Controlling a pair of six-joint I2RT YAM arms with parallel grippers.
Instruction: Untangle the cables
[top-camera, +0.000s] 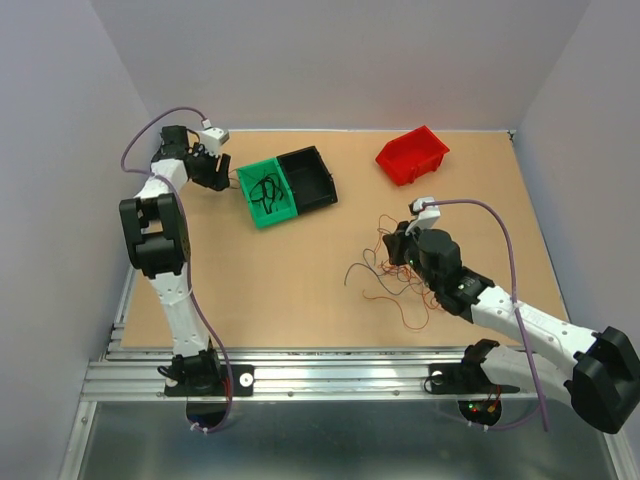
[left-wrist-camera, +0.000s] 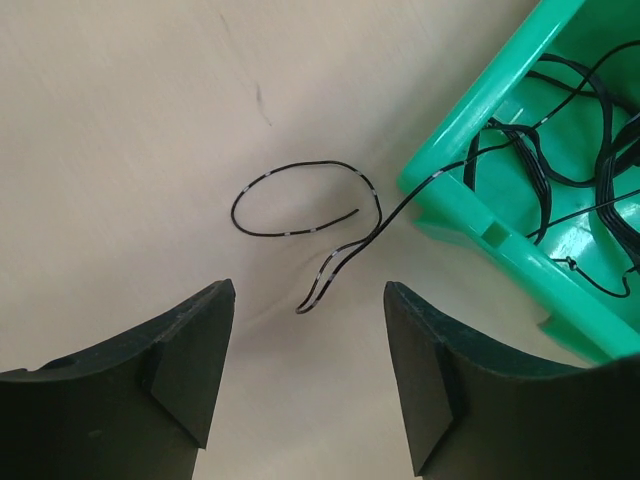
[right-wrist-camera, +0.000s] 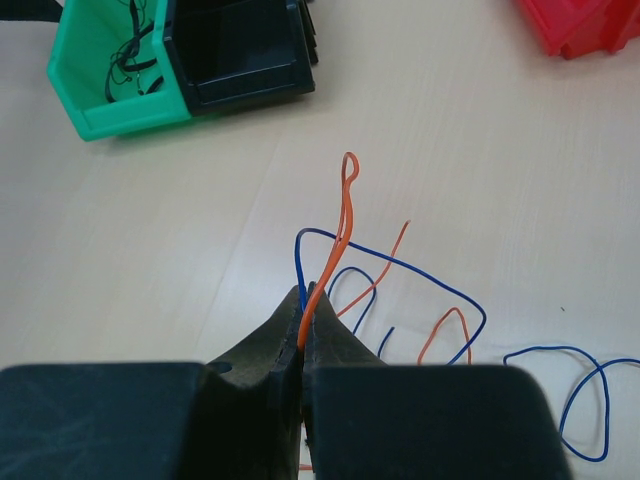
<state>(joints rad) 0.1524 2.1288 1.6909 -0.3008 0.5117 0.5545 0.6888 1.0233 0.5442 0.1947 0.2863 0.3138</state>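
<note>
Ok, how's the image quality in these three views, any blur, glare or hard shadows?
Top external: soft, even light, no glare, but the loose cables barely resolve. Left wrist: the black cable is crisp, the left claw a dark, near-featureless mass. Right wrist: the orange cable is sharp, the right claw close up looks soft.

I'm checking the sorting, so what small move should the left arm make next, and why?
Probably lower the open left gripper and close on the black cable looped on the table: its tail trails out over the rim of the green bin, while the other black cables lie inside that bin.
</note>
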